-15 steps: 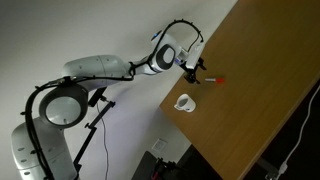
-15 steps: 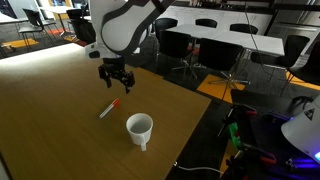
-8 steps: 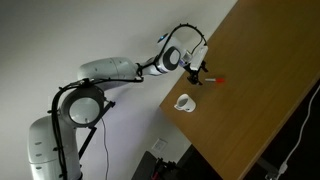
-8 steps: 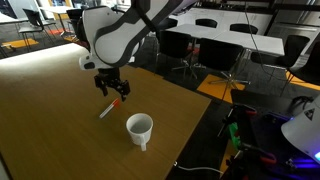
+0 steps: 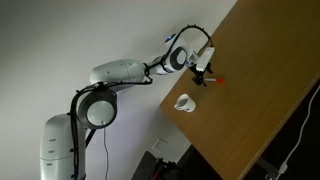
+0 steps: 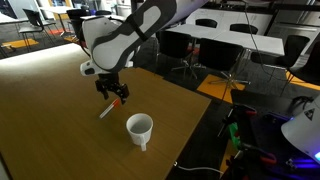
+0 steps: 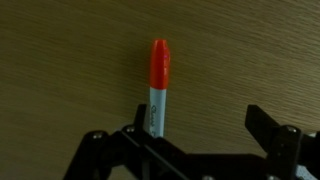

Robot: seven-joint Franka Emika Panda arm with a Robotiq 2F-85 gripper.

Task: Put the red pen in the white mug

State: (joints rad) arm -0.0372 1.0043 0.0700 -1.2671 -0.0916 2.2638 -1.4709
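The red pen [image 7: 158,85] lies flat on the wooden table, with its red cap pointing away and its pale shaft running under my left finger. It shows in both exterior views [image 5: 218,80] [image 6: 107,110]. My gripper [image 7: 197,115] is open and empty, low over the pen's shaft end, with the pen near the left jaw and not centred. The gripper also shows in both exterior views [image 5: 203,74] [image 6: 115,96]. The white mug [image 6: 139,128] stands upright a short way from the pen, handle toward the table edge; it also appears in an exterior view [image 5: 184,103].
The wooden table [image 6: 60,110] ends close behind the mug [image 5: 205,140]. Black chairs [image 6: 215,60] and white tables stand beyond it. Cables and equipment [image 6: 265,135] lie on the floor beside the table.
My gripper has moved down and sideways across the table until it is over the pen. The pen and the mug have not moved.
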